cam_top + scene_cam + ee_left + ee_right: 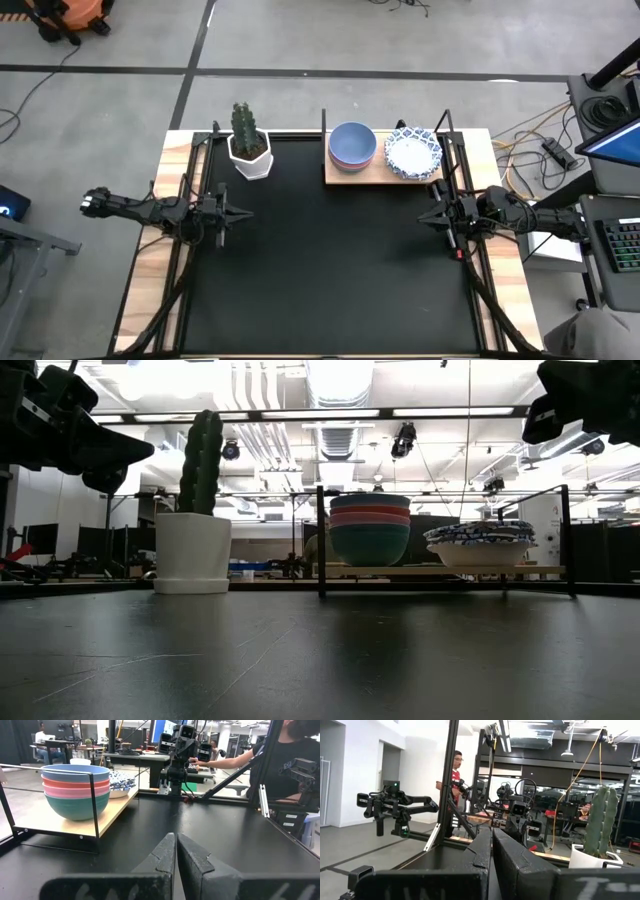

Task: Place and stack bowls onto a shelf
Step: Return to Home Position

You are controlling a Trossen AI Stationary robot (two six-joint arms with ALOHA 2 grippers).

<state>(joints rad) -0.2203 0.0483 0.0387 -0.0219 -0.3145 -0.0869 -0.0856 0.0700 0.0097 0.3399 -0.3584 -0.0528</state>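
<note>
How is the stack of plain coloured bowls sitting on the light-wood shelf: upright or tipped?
Upright: the four nested plain bowls show level rims on the shelf.

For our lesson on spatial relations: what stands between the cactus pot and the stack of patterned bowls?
The stack of plain bowls, blue on top, on the shelf; the high view shows it.

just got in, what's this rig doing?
Nothing is being handled. The left gripper and right gripper are both shut and empty, parked at the left and right sides of the table. On the shelf sit two stacks: the plain bowls, blue on top, and the patterned bowls beside them. A cactus pot stands left of the shelf.
</note>
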